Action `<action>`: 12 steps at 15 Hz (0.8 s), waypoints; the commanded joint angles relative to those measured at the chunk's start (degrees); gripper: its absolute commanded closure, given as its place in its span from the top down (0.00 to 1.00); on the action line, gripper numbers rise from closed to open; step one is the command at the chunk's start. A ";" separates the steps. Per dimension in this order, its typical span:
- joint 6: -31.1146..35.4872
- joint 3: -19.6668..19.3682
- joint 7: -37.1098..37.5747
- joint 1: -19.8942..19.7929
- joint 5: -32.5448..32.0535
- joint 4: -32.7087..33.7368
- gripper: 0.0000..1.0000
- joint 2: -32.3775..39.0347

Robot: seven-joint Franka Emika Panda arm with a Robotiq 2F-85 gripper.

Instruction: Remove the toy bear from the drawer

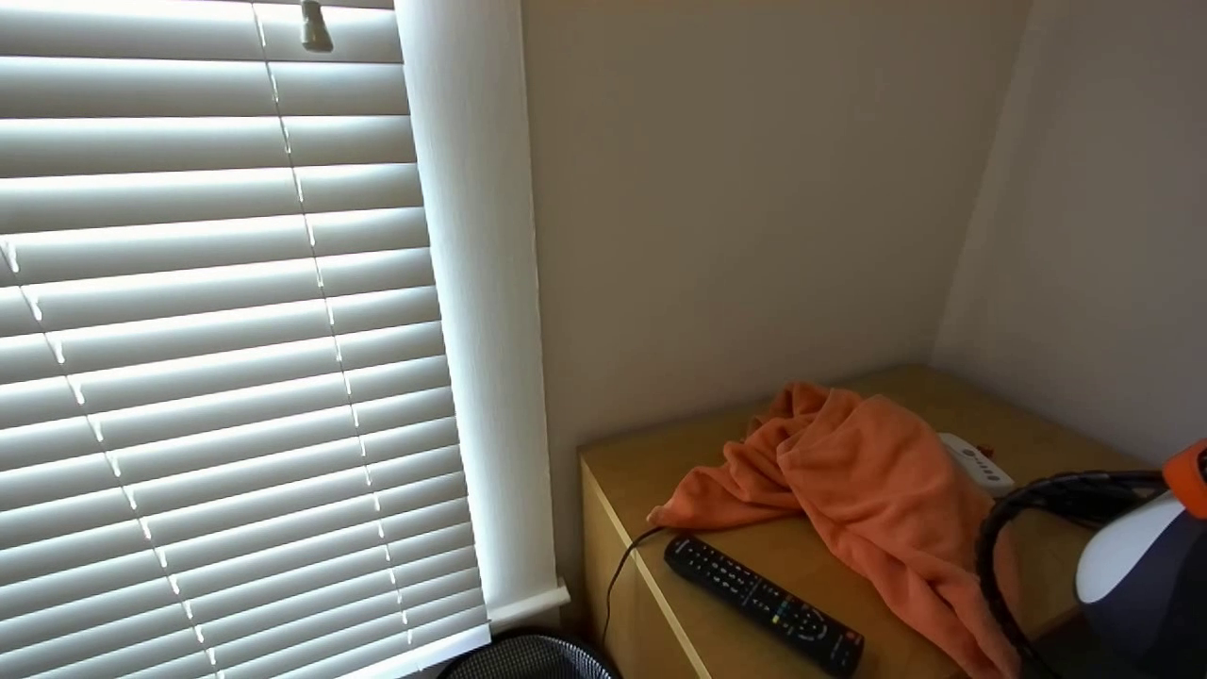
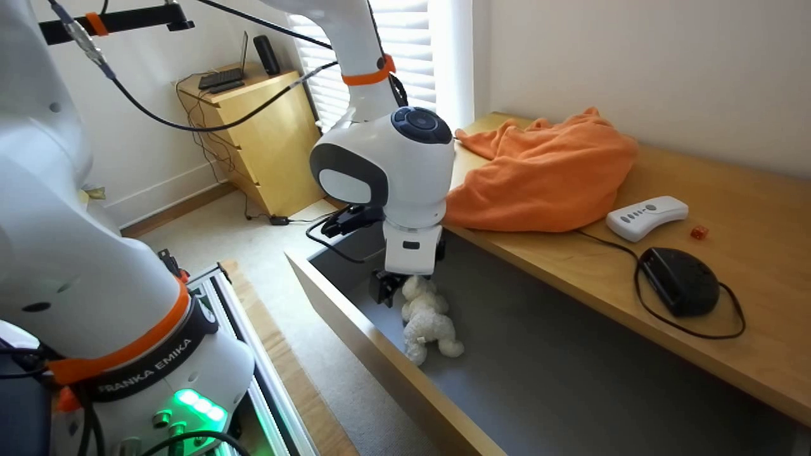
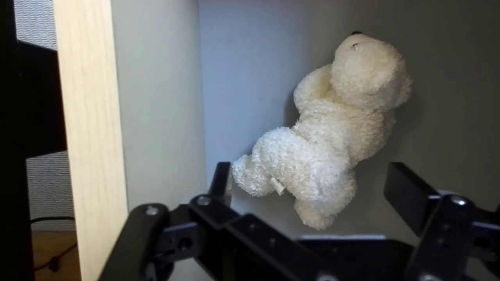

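Wide gripper [image 3: 312,183], bear [image 3: 332,136] not yet out of the drawer [image 3: 91,136]

In the wrist view the gripper was nearest to me, its fingers [image 3: 408,199] spread well apart with nothing held between them. They framed the bear's hind end, though I could not tell from the pictures whether the tips hung above it or reached down beside it. Just past them lay the bear itself, on the drawer's grey floor, head pointing away from the gripper.

So I put the job at about the point of grasping. The drawer was already open and the approach, in my judgement, largely made. Left to do: close on the bear, lift it, clear the drawer front and set it down somewhere outside.

As for pose, in an exterior view the base [image 2: 146,392] stood nearest, outside the drawer. From there the arm [image 2: 415,183] reached across the drawer front, its wrist hanging roughly upright and pointing the gripper down inside; from that angle the gripper showed close by the bear's head. Farther off, in both exterior views, a cloth [image 2: 545,177] lay bunched on the bench [image 2: 766,240]; farther still, blinds [image 2: 408,31] hung behind the arm.
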 commanded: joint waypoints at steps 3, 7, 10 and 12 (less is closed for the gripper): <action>1.48 2.68 -4.77 -3.80 4.23 6.07 1.00 7.91; 3.24 4.78 -8.90 -6.74 8.15 9.90 1.00 13.74; 5.00 6.19 -11.03 -8.65 10.62 11.98 1.00 17.61; 6.64 7.66 -12.81 -10.36 12.35 13.61 1.00 20.07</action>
